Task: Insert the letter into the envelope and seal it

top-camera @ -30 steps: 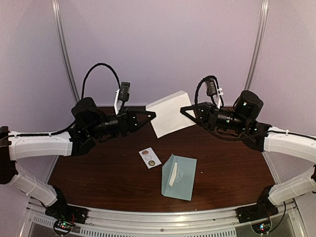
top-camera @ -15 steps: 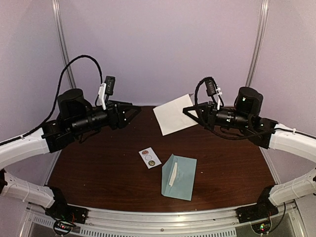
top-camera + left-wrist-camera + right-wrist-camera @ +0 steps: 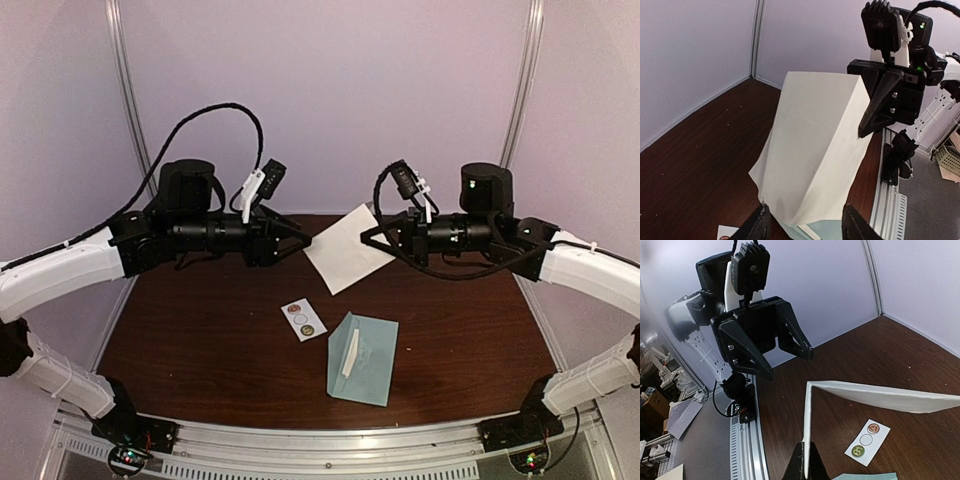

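Dark wooden table (image 3: 200,340), pale walls behind.
Item 1: envelope (image 3: 362,358), teal-blue, lying flat near the front edge, well apart from both arms.
Item 2: sticker strip (image 3: 303,319), white, 3 round marks, just left of the envelope.
Item 3: letter (image 3: 345,248), white folded sheet, held in the air over the table's back half.
Right gripper (image 3: 372,238): pinched together on 1 edge of the letter.
Left gripper (image 3: 300,240): jaws apart, the sheet's opposite corner just beyond its 2 fingers (image 3: 758,226).

place: robot lab test cell | signs: lilac booth walls (image 3: 330,90), aluminium rail (image 3: 330,440) along bottom edge, cardboard boxes (image 3: 651,401) lower left
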Robot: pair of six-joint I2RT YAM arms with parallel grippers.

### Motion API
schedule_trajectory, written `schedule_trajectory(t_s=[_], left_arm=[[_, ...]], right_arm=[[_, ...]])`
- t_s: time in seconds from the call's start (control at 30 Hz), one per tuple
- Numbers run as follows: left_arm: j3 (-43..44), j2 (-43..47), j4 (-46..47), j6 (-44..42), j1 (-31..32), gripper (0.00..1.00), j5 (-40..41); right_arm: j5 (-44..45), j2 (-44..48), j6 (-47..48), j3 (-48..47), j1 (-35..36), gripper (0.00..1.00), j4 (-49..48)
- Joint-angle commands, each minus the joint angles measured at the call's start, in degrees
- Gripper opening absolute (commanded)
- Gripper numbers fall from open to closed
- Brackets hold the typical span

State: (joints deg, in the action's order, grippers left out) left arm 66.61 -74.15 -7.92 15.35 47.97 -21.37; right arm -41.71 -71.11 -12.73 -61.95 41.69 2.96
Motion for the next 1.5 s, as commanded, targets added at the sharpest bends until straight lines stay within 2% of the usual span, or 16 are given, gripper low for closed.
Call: schedule_trajectory(t_s=[0.0, 0.1, 0.37, 0.63, 1.0, 1.37, 1.47], left_arm=[[3.21, -3.19, -2.92, -4.37, 0.37, 0.48, -5.46], [3.35, -4.18, -3.06, -4.83, 0.46, 0.47, -5.87], [3.39, -5.75, -3.00, -5.65, 0.46, 0.32, -8.71], [3.23, -6.61, -3.06, -5.73, 0.55, 0.31, -11.20], [3.35, -7.30, -2.95, -5.45, 0.81, 0.11, -12.03], [3.87, -8.35, -2.95, -5.02, 0.81, 0.12, -14.04], [3.92, -8.72, -2.94, -4.99, 0.81, 0.05, -14.55]], right_arm=[[-4.19, -1.69, 2.86, -3.16, 0.87, 0.00, 5.51], [-4.32, -2.45, 3.85, -4.23, 1.48, 0.00, 7.45], [-4.38, -5.13, 6.05, -7.18, 2.38, 0.00, 11.20], [-3.75, -7.15, 7.08, -9.25, 3.12, 0.00, 13.05], [-2.52, -7.31, 7.46, -9.59, 3.53, 0.00, 13.82], [-2.43, -7.29, 7.55, -9.50, 3.57, 0.00, 14.09], [-2.07, -7.12, 7.47, -9.38, 3.57, 0.00, 13.83]])
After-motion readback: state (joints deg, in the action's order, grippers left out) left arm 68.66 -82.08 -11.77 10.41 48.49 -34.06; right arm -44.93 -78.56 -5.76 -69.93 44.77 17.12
